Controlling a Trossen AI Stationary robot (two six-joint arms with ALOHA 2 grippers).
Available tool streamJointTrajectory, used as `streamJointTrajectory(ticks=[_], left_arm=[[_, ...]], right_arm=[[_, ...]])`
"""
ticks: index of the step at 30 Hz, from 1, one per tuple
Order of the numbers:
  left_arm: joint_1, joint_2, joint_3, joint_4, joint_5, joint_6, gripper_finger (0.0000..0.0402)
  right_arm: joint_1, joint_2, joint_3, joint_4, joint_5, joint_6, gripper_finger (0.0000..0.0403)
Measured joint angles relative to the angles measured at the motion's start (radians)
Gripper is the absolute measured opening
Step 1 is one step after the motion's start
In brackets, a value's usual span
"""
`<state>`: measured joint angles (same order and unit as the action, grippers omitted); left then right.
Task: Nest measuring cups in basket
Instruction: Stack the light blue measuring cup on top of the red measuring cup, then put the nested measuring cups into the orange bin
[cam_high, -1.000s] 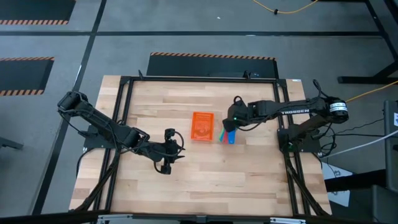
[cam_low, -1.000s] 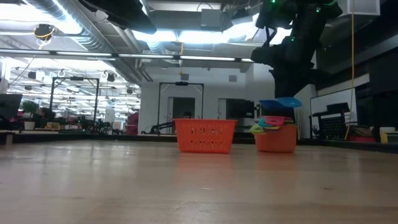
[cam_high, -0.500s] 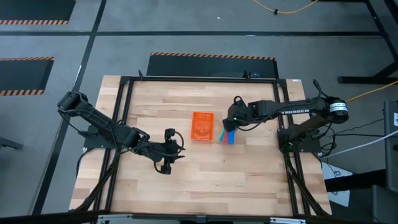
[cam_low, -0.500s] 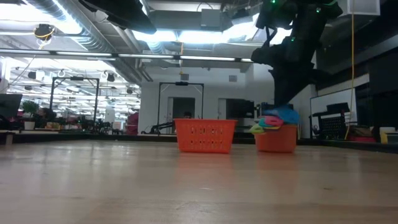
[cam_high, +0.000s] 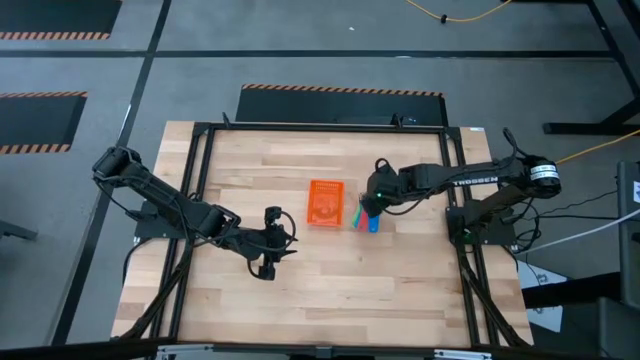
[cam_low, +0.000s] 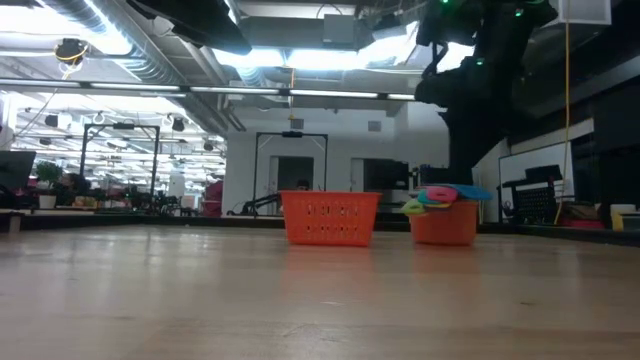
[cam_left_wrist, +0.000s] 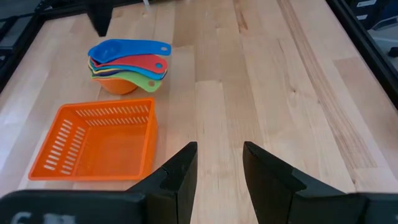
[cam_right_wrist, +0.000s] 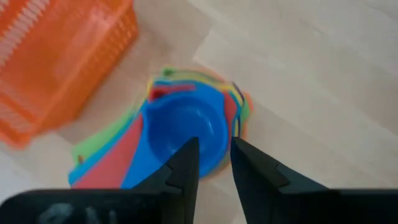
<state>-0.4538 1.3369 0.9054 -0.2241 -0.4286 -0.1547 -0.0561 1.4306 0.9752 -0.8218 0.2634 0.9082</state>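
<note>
Right gripper over the stacked cups

The right gripper (cam_right_wrist: 214, 163) hangs above a nested stack of measuring cups (cam_right_wrist: 186, 134), its two dark fingers (cam_right_wrist: 183, 169) parted by a narrow gap with nothing between them, their tips over the rim of the top cup. That top cup is blue, its round bowl open upward. Under it red, green, yellow and orange edges and flat handles fan out sideways. The stack sits on pale wooden table (cam_right_wrist: 311, 74), not in the orange basket (cam_right_wrist: 56, 56), whose slotted wall stands just beside it, apart from the cups.
</note>
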Motion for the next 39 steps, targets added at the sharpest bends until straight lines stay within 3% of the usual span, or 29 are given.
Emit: streamJointTrajectory(ticks=[5, 11, 16, 27, 39], left_arm=[[0.003, 0.000, 0.000, 0.011, 0.000, 0.000, 0.0121], [0.044, 0.000, 0.000, 0.063, -0.001, 0.000, 0.0121], [0.079, 0.000, 0.000, 0.063, -0.001, 0.000, 0.0121], [0.092, 0.000, 0.000, 0.060, 0.003, 0.000, 0.0121], [0.092, 0.000, 0.000, 0.060, 0.008, 0.000, 0.0121]], right_arm=[[0.042, -0.019, 0.000, -0.125, 0.015, 0.020, 0.0097], [0.127, -0.013, -0.003, -0.243, 0.076, 0.182, 0.0097], [0.199, -0.013, -0.092, -0.081, 0.107, 0.267, 0.0097], [0.237, -0.013, -0.318, 0.515, 0.059, 0.273, 0.0097], [0.236, -0.013, -0.323, 0.548, 0.051, 0.268, 0.0097]])
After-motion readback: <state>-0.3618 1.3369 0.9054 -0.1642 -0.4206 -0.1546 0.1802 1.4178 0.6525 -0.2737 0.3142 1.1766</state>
